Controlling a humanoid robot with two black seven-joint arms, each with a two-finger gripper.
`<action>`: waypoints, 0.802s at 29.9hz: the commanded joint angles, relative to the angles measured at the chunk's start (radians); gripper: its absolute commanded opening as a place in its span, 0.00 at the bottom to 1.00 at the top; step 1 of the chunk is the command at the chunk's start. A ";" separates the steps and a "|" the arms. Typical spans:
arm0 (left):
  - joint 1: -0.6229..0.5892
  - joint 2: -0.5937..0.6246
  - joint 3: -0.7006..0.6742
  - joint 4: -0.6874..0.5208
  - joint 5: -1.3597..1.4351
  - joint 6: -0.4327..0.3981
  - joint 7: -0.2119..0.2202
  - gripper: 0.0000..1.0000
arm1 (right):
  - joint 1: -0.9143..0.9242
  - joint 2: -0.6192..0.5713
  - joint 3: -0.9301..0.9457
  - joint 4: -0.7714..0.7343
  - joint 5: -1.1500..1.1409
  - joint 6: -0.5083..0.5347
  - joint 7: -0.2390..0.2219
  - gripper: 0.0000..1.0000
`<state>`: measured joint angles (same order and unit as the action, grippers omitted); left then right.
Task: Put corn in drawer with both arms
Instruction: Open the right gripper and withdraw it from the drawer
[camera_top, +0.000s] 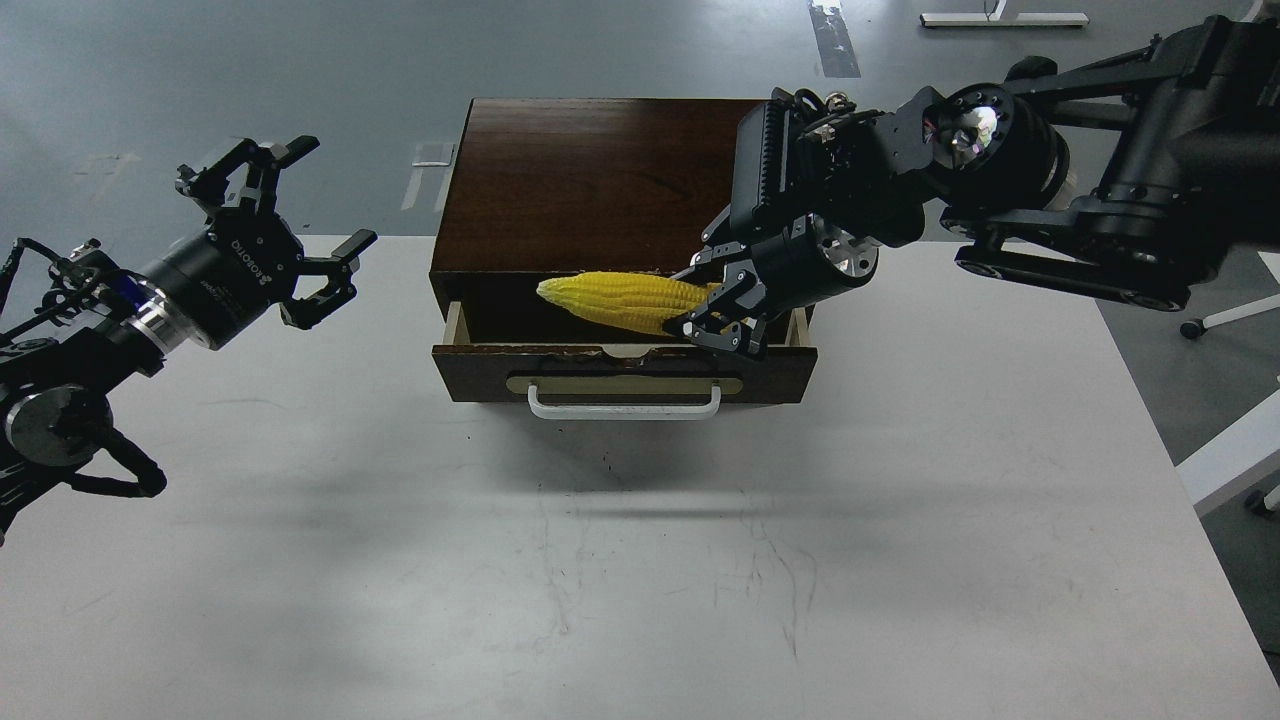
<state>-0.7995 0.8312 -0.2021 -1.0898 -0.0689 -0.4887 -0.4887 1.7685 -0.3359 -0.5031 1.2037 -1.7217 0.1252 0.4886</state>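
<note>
The yellow corn lies level over the open drawer, its pointed tip to the left, low between the drawer's pale sides. My right gripper is shut on the corn's thick right end, just above the drawer's right part. The drawer is pulled out of the dark wood box, and its white bar handle faces me. My left gripper is open and empty, held above the table to the left of the box and apart from it.
The box stands at the far edge of the white table. My right arm's thick links reach over the box's right rear corner. Chair wheels and a white desk edge are off the table to the right.
</note>
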 joint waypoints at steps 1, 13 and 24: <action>0.000 -0.001 0.000 0.001 0.000 0.000 0.000 0.98 | 0.000 -0.002 0.001 -0.001 0.001 -0.002 0.000 0.66; 0.003 -0.001 -0.002 0.001 0.000 0.000 0.000 0.98 | 0.009 -0.018 0.029 -0.009 0.043 -0.016 0.000 0.78; 0.009 -0.004 -0.002 0.001 0.000 0.000 0.000 0.98 | -0.096 -0.245 0.107 -0.050 0.828 -0.012 0.000 0.96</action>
<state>-0.7906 0.8307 -0.2039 -1.0892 -0.0690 -0.4887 -0.4887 1.7330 -0.5151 -0.4158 1.1516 -1.1399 0.1148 0.4887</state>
